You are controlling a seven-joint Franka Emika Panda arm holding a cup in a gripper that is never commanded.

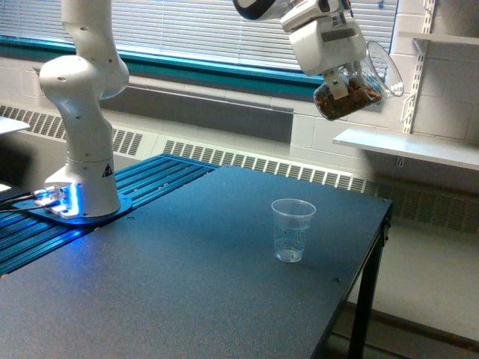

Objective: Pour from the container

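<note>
Under a window with closed blinds, a blue slatted bench [187,284] is carrying the arm's base [82,202], glowing blue at far left. Right of centre a clear cup [292,229] is standing upright, its printed marks unreadable. High above it, the gripper [333,48] is clamping the tilted container [355,88], brown chunks lying inside.

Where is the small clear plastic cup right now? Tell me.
In the exterior view, the small clear tapered plastic cup stands upright on the dark table, toward its right edge, below and slightly left of the tilted clear container of brown granules held in the gripper.
</note>
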